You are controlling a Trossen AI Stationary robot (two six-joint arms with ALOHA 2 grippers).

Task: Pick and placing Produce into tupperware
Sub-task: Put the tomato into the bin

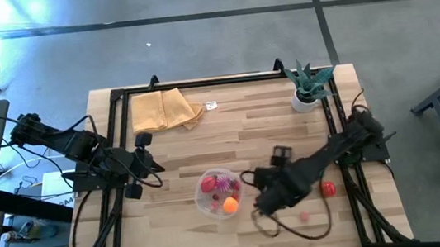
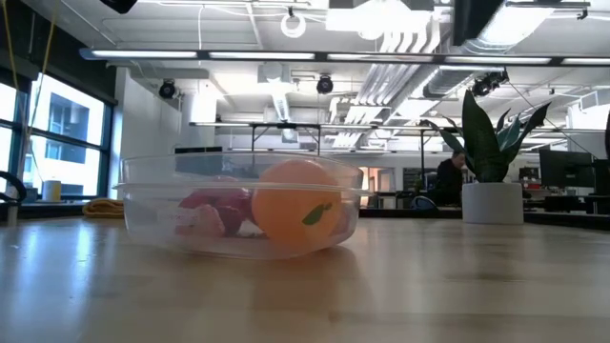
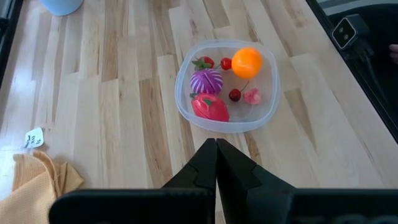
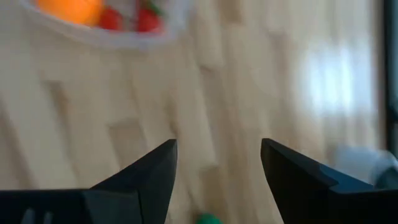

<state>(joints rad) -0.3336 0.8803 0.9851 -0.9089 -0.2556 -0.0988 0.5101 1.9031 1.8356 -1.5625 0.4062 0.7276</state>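
Butcher-block table (image 1: 245, 129), framed by dark rails, in an open office hall with strip lights overhead.

Landmark: tupperware (image 1: 220, 192), clear, shallow, near the table's front edge at mid-width.

Contents, per the left wrist view: orange fruit (image 3: 247, 61), purple ribbed piece (image 3: 206, 81), large red piece (image 3: 209, 107), small pink piece (image 3: 252, 96), dark cherry (image 3: 234, 94), two small red bits by the rim.

Loose produce: red piece (image 1: 327, 187) and small pink piece (image 1: 304, 216), both to the right of the tupperware, partly under the right arm; a green scrap (image 4: 206, 218) shows near the right fingers.

Right gripper (image 1: 260, 204): just beside the tupperware's right rim, high over bare wood, fingers apart, nothing between them.

Left gripper (image 1: 155, 168): left of the tupperware, well apart, fingers pressed together, empty.

Other items: folded tan cloth (image 1: 164, 110) and potted plant (image 1: 308, 87), both at the far edge.

Step judged: going for a loose piece. Centre the open fingers over the piece, descend squarely, close gently so the small round toy does not squirt sideways.

Unclear: whether more produce lies beneath the right arm; what the green scrap is, being cut off by the picture's edge.
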